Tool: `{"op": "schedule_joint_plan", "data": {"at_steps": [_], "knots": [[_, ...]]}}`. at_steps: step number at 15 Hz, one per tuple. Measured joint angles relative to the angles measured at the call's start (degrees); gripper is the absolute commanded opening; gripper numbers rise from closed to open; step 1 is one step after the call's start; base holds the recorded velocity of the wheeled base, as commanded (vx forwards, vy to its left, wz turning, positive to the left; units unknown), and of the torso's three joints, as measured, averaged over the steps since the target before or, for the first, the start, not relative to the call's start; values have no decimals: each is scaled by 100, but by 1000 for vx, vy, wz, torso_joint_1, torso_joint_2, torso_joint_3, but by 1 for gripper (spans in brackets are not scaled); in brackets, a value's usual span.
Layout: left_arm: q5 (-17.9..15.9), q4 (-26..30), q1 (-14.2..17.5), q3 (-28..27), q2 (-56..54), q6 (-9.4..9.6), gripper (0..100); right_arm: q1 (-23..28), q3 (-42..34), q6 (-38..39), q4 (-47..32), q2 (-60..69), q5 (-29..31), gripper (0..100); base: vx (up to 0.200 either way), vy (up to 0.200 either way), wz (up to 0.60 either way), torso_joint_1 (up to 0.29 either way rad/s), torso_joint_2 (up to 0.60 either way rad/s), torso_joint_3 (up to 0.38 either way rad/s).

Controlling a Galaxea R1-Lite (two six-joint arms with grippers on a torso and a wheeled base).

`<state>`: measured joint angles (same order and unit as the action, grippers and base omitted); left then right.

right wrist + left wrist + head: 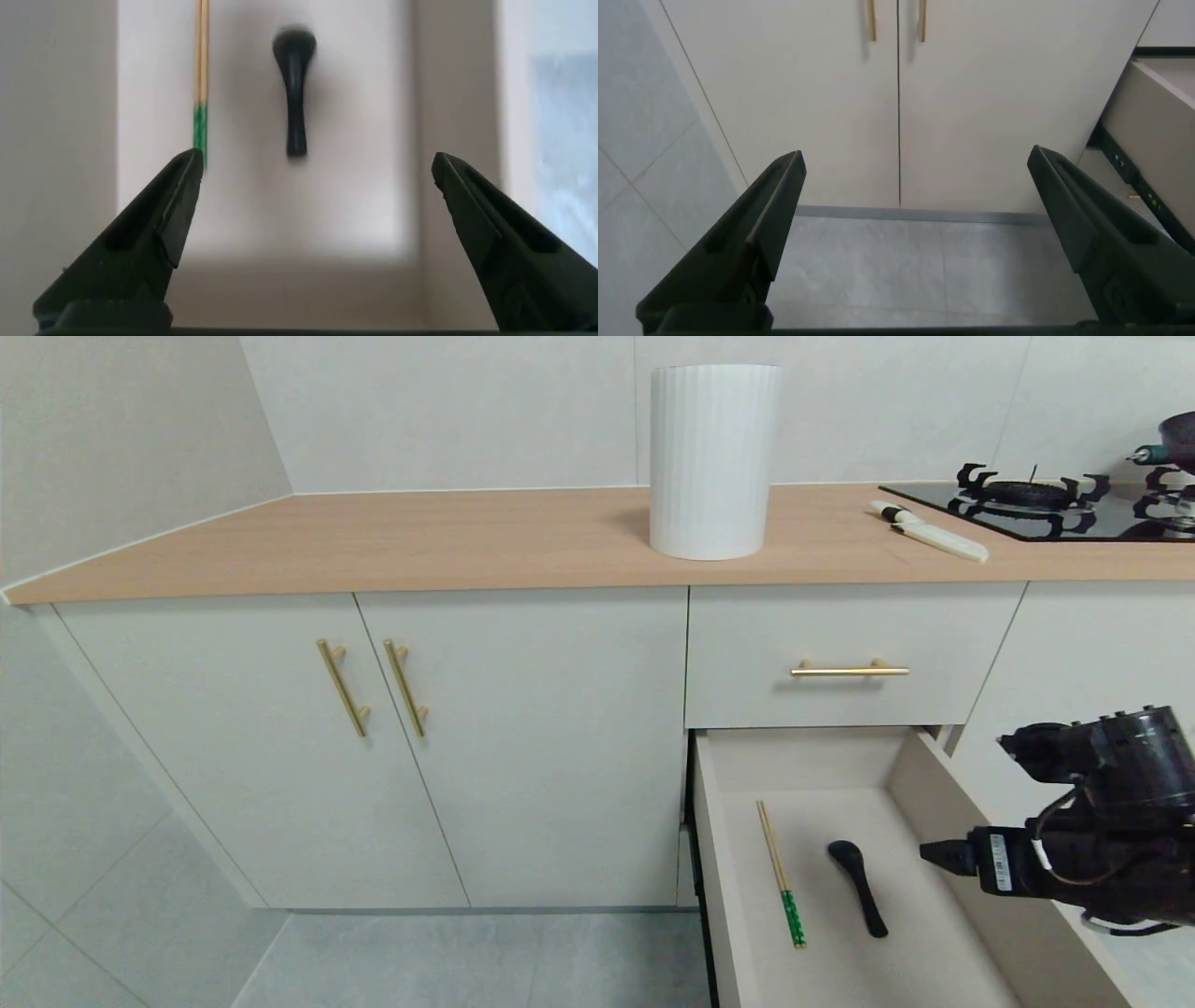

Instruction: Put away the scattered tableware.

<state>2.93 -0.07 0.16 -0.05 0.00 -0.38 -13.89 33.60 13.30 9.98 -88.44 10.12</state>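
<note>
From the head camera, the lower drawer (714, 859) stood pulled open under the countertop (373, 546). A pair of chopsticks (780, 875) lay on the drawer floor near its left wall, and a black spoon (857, 887) lay apart from them toward the middle. One piece remained out: a pale knife (929, 530) lying flat on the countertop's right part, just beside the front left corner of the stove (1036, 509). A white ribbed canister (714, 462) stood upright to its left, well apart. The right gripper (938, 854) hung above the drawer's right wall. In the left wrist camera, the left gripper (917, 159) had its jaws spread wide and held nothing, over the floor before the cupboard doors (898, 93). In the right wrist camera, the right gripper's jaws were likewise wide and empty above the chopsticks and spoon. The knife looked light, stiff and smooth, likely to slip on the counter. It would best be pinched across the handle, away from the blade.
</note>
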Motion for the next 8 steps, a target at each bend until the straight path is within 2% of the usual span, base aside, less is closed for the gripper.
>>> {"op": "schedule_joint_plan", "data": {"at_steps": [1, 5, 8], "knots": [[2, 0, 0, 0, 0, -9, 100, -2, -118, 30, -118, 308, -16, 100, 0, 0, 0, 0, 0, 0], [5, 2, 0, -5, 0, -11, 100, -138, -544, 68, -887, 1340, -51, 100, -200, 0, 0, 4, 1, 2], [5, 2, 0, -5, 0, -13, 100, -319, -797, 84, -1042, 1832, -110, 100, -200, 0, 0, 2, 2, 2]]}}
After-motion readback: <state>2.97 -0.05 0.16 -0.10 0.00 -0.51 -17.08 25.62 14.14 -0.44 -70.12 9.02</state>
